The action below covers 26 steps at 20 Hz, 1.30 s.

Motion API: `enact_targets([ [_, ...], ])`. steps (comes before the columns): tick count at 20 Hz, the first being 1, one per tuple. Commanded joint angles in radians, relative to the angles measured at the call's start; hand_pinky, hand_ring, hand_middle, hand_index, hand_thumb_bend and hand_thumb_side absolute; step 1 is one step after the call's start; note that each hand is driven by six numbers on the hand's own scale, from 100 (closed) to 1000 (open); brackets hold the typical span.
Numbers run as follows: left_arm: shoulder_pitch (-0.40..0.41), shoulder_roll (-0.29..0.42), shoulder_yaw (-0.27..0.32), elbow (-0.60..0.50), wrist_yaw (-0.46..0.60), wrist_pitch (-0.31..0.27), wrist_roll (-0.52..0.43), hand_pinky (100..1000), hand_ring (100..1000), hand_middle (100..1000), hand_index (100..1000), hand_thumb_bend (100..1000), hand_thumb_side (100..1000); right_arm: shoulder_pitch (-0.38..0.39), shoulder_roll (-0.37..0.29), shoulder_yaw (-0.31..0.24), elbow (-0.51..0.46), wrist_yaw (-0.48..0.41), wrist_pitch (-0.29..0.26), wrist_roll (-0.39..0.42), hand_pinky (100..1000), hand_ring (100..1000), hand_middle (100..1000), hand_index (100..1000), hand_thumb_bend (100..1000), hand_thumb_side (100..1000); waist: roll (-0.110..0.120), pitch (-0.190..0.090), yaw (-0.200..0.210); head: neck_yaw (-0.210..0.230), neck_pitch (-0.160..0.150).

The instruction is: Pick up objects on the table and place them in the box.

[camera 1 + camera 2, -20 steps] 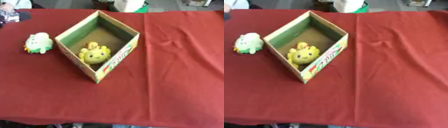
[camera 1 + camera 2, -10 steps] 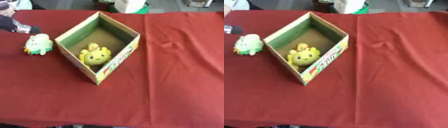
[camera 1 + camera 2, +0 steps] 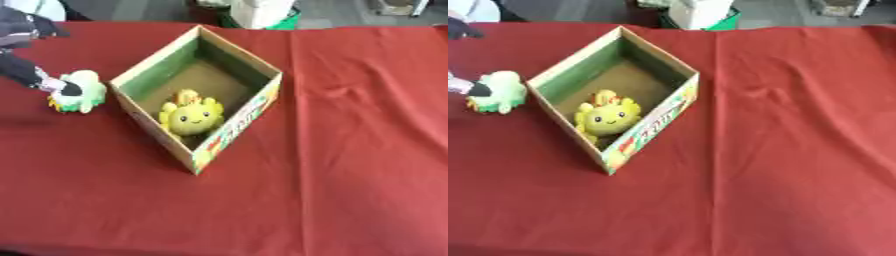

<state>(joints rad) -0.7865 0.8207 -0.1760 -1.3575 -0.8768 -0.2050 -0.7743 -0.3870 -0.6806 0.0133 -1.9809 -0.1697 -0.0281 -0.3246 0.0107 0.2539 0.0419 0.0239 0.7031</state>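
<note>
A cardboard box (image 3: 241, 52) with green inner walls stands cornerwise on the red table. A yellow plush (image 3: 192, 116) lies inside it, face up, near the front corner. To the left of the box sits a white and green plush (image 3: 86, 95) on the cloth. My left hand (image 3: 22, 65) comes in from the upper left, black and silver. One straight finger (image 3: 66, 89) touches the plush's left side, and the rest of the hand is raised above it. Nothing is held. The right hand shows in neither view.
The red cloth (image 3: 350, 150) covers the whole table, with a small wrinkle (image 3: 337, 92) right of the box. A white and green object (image 3: 262, 12) stands beyond the far edge. The cloth right of and in front of the box carries nothing.
My left hand has come in from the upper left and reached down onto the white and green plush. The plush, the box and the yellow plush have stayed in place.
</note>
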Motion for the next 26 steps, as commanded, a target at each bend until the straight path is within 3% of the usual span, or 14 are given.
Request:
enact_targets([
  [1,-0.024,0.018,0.004,0.007,0.012,-0.007,-0.035,830,886,920,1000,741,835,-0.008,-0.011,-0.004,-0.019,0.004,0.010,-0.003,870,770,755,865,100,865,0.002,-0.011,-0.002,0.003,-0.015],
  [14,-0.030,-0.016,0.002,0.089,-0.127,0.004,-0.017,828,890,915,1000,726,820,-0.002,0.013,0.001,-0.019,0.016,0.027,0.002,877,765,751,857,100,849,0.002,0.021,-0.013,0.017,-0.044],
  [26,-0.024,-0.031,0.009,0.143,-0.147,0.012,-0.013,820,885,902,1000,684,864,-0.002,0.025,0.004,-0.019,0.023,0.040,-0.001,881,761,749,854,100,833,0.001,0.041,-0.021,0.028,-0.067],
])
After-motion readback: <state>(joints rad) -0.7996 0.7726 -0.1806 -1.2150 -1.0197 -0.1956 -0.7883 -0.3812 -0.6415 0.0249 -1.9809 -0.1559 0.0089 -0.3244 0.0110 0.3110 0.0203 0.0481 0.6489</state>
